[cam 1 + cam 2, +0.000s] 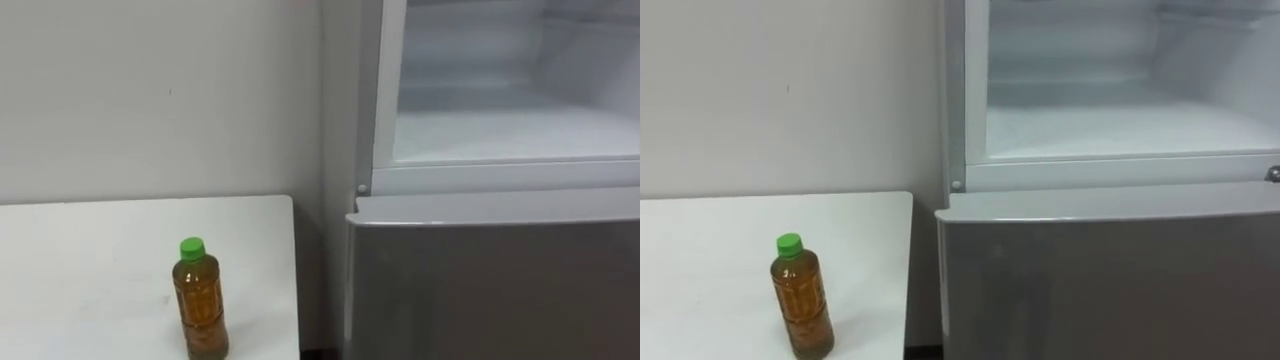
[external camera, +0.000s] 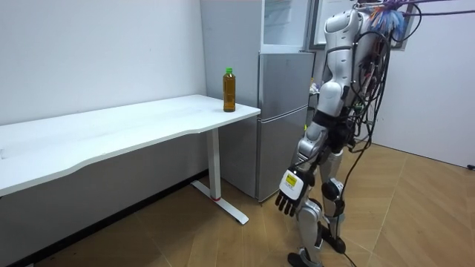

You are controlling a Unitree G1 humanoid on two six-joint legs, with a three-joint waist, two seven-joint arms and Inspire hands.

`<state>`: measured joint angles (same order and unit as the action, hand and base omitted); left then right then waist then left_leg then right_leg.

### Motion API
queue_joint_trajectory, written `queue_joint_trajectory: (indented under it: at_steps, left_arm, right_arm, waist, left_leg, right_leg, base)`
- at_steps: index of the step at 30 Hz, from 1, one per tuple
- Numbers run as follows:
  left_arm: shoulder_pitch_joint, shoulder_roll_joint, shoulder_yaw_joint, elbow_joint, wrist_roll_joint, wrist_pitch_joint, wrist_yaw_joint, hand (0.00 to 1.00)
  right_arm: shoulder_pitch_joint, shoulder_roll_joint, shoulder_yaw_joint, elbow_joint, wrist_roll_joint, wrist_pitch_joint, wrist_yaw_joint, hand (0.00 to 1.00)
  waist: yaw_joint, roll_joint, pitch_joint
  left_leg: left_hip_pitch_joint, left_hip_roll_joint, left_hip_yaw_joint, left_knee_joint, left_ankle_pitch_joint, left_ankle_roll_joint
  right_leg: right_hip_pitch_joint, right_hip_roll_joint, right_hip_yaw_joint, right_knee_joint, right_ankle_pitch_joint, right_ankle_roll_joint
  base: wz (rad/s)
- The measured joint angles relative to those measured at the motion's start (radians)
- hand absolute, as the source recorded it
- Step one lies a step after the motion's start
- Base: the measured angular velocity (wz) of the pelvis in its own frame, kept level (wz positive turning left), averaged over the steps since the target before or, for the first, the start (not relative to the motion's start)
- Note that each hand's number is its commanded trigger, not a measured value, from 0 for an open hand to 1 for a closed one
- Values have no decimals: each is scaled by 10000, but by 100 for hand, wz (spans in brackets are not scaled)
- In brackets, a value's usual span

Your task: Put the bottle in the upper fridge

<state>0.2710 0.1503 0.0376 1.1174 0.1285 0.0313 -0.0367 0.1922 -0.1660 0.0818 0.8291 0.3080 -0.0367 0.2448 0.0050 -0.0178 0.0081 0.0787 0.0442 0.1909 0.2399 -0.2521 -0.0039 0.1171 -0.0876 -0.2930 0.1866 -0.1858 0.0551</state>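
Note:
A clear bottle [image 1: 201, 306] of amber drink with a green cap stands upright on the white table [image 1: 90, 270], close to its right end by the fridge. The room view has the bottle [image 2: 229, 90] at the table's corner. The upper fridge compartment [image 1: 515, 130] stands open, white and bare inside, above and right of the bottle. I stand in front of the fridge [image 2: 286, 119], my left arm down at my side. My left hand [image 2: 289, 194] hangs at thigh height with relaxed fingers, holding nothing, well away from the bottle.
The grey lower fridge door [image 1: 500, 290] is closed below the open compartment. A narrow gap separates the table's right edge from the fridge. A plain wall [image 1: 160, 90] runs behind the table. Wooden floor [image 2: 415, 215] lies open behind me.

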Motion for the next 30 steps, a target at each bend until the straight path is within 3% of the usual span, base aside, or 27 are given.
queue_joint_trajectory:
  at_steps: [5, 7, 9, 19, 30]
  left_arm:
    - [-54, 251, -34, -317, 47, -21, -133, 0]
    - [-60, 267, -34, -375, 53, -46, -145, 0]
    - [-53, 271, -34, -385, 52, -48, -164, 0]
    - [-13, 283, -42, -373, 195, -47, -454, 0]
    - [46, 293, -47, -647, 388, -47, -565, 0]
  right_arm:
    - [-29, -15, 457, -1835, -85, -53, 521, 0]
    - [-23, -87, 541, -2599, -76, -33, 647, 0]
    - [-29, -134, 542, -3496, -73, -38, 681, 0]
    - [-56, -331, 534, -5888, -291, -43, 871, 0]
    - [-295, -342, 514, -8756, -114, -50, 1076, 0]
  waist:
    - [48, -104, -13]
    - [51, -83, 60]
    - [55, -47, 75]
    - [124, 47, -17]
    - [321, -35, -85]
  left_leg:
    - [-359, 50, -111, 282, -22, -5]
    - [-415, 76, -105, 341, -27, -9]
    - [-456, 93, -93, 343, -30, -13]
    - [-335, 133, -38, 326, -58, -41]
    - [-422, 123, -16, 352, -50, -29]
  right_leg:
    - [-194, 13, -129, 55, -16, -24]
    - [-306, 14, -100, 199, -14, -25]
    - [-323, 32, -88, 198, -7, -36]
    - [-296, 48, -50, 371, -2, -46]
    - [-468, 10, -48, 516, 9, -63]
  base:
    - [7]
    - [-2]
    - [-4]
    - [-2]
    - [0]
